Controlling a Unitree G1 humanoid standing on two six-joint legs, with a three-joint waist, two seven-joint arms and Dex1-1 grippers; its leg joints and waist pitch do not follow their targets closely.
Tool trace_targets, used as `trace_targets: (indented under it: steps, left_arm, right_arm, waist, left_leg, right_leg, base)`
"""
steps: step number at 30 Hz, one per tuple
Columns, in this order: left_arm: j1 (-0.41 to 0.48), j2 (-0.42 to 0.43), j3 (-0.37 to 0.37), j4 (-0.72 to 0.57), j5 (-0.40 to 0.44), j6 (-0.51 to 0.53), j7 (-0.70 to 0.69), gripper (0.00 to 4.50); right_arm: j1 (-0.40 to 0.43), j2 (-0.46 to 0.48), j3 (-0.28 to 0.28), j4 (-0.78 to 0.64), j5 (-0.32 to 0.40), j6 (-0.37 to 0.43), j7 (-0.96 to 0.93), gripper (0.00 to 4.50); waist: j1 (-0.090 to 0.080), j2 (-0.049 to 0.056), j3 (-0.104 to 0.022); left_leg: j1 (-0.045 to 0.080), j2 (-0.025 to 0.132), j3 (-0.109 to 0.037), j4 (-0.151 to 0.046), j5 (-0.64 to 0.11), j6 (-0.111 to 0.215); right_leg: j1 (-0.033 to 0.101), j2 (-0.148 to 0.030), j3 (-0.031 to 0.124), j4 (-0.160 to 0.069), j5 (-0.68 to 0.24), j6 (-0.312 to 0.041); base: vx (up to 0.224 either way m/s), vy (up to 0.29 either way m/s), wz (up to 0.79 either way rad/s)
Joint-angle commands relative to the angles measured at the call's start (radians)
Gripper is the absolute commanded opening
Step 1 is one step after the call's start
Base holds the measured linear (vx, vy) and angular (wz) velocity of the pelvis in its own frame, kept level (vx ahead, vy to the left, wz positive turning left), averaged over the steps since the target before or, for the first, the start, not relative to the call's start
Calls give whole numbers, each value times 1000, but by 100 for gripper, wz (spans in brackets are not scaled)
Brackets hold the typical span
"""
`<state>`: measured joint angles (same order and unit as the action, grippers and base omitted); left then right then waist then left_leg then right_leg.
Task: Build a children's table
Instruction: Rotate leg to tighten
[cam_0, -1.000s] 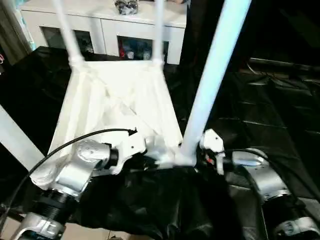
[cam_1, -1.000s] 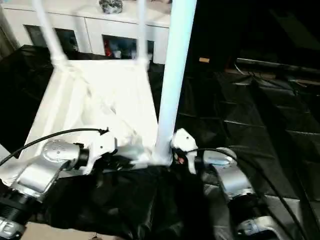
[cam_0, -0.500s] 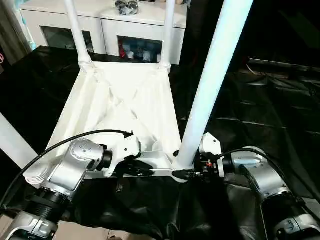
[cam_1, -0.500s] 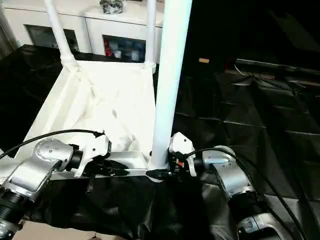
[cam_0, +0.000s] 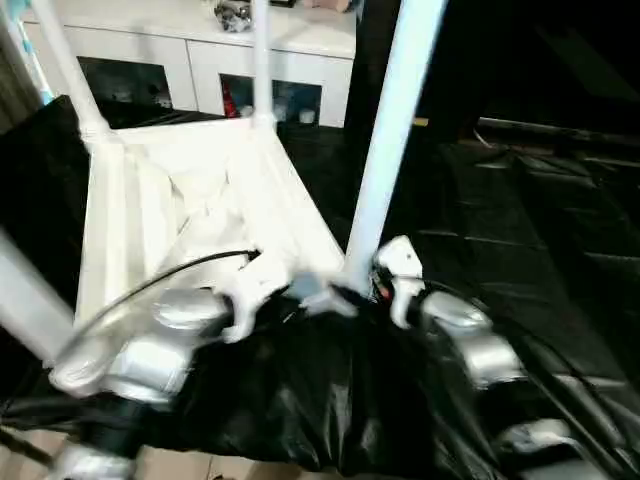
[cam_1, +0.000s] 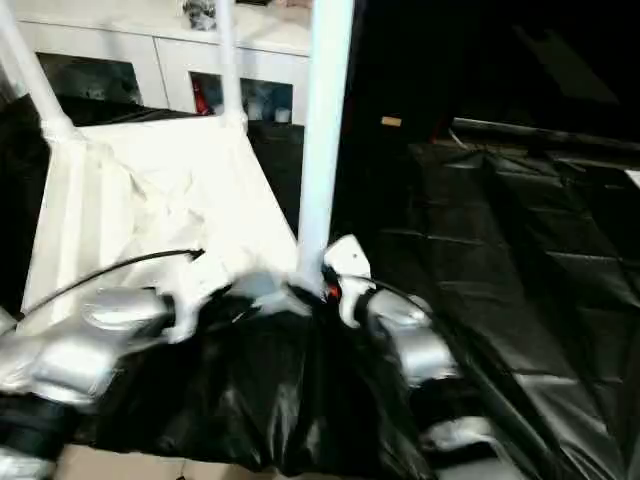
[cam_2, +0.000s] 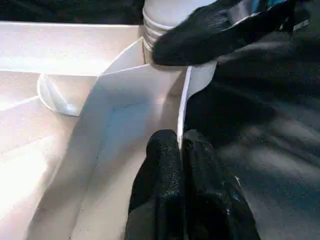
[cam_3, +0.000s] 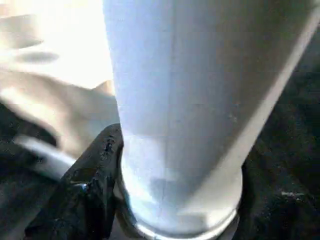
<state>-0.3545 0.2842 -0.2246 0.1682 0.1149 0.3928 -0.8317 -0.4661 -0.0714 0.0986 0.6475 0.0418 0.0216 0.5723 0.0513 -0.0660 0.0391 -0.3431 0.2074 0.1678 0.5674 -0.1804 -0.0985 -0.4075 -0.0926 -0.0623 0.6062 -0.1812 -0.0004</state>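
A white cabinet (cam_0: 200, 55) is standing behind black sheeting (cam_0: 520, 240). The upturned tabletop (cam_0: 190, 200) is lying on it, left gripper (cam_2: 181, 150) jaws pinching its rim; right gripper (cam_3: 165, 200) jaws are clasping the near leg (cam_0: 385, 150).

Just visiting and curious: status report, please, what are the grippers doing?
Left gripper pinching tabletop rim. Right gripper around near leg at its base. Nothing in the way.

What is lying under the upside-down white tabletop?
The tabletop lies on black plastic sheeting, which spreads out around it. What the sheeting itself covers beneath the tabletop is hidden.
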Motion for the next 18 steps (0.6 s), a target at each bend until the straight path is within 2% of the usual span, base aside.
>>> trace_targets:
  steps: [1,4,5,6,9,10,12,14,15,16,17,18]
  left_arm:
    - [-30,-111,-21,26,-31,-7,134,0]
    - [-44,-138,-38,36,-21,-14,145,0]
    - [-48,-151,-47,32,-16,-11,148,0]
    - [-49,-158,-51,28,-18,-10,143,0]
    - [-41,-158,-56,13,-22,-13,123,0]
    - [-22,-144,-61,-11,-28,-22,91,0]
    - [-5,-122,-62,-28,-36,-34,62,0]
    - [7,-103,-63,-42,-48,-42,32,0]
    - [18,-84,-64,-54,-58,-55,2,0]
    - [22,-77,-64,-59,-63,-60,-10,0]
    - [37,-50,-63,-79,-84,-74,-56,0]
    - [44,-37,-61,-88,-94,-82,-79,0]
  right_arm:
    - [-5,91,56,22,-26,30,-50,270]
    - [1,123,64,9,-27,20,-54,270]
    - [5,137,67,1,-17,9,-43,270]
    - [8,140,63,-6,-6,5,-34,326]
    - [7,132,58,-13,7,5,-15,347]
    - [3,105,66,-24,1,-1,12,347]
    - [2,70,77,-48,-10,-8,46,377]
    - [5,46,81,-67,-11,-11,77,377]
    - [9,24,85,-81,-11,-17,112,377]
    - [11,14,86,-85,-11,-20,126,377]
    - [19,-22,94,-105,-6,-33,186,377]
    - [25,-41,97,-118,1,-40,219,377]
  waist:
    - [10,-6,-46]
    - [6,-8,-52]
    - [6,-14,-53]
    - [6,-15,-54]
    - [8,-15,-54]
    - [8,-17,-55]
    - [9,-17,-60]
    - [8,-17,-59]
    - [9,-14,-59]
    - [9,-17,-60]
    - [11,-2,-58]
    - [10,-5,-58]
  left_leg:
    - [-20,13,-6,-77,-282,-3]
    - [-18,13,-2,-72,-246,13]
    - [-15,13,2,-68,-230,27]
    - [-17,13,3,-66,-207,40]
    - [-16,13,6,-63,-178,57]
    - [-17,13,6,-62,-158,63]
    - [-21,14,7,-56,-116,80]
    - [-20,13,9,-54,-96,95]
    - [-21,13,8,-54,-93,98]
    - [-20,14,10,-51,-86,105]
    - [-18,14,9,-52,-91,110]
    - [-18,15,10,-51,-96,115]
  right_leg:
    - [46,-42,33,-86,-425,-91]
    - [46,-40,34,-78,-314,-114]
    - [45,-39,36,-76,-270,-131]
    - [48,-40,36,-72,-237,-146]
    - [49,-41,36,-68,-200,-163]
    - [51,-41,35,-65,-179,-170]
    - [55,-40,34,-56,-117,-185]
    - [52,-38,34,-54,-82,-201]
    - [55,-38,34,-52,-76,-205]
    - [55,-38,34,-50,-56,-211]
    - [53,-39,35,-50,-54,-220]
    - [54,-37,35,-50,-44,-226]
  base:
    - [0,0,0]
    - [0,0,0]
    - [0,0,0]
    - [0,0,0]
    - [0,0,0]
    - [0,0,0]
    - [0,0,0]
    - [0,0,0]
    - [0,0,0]
    - [0,0,0]
    - [0,0,0]
    - [0,0,0]
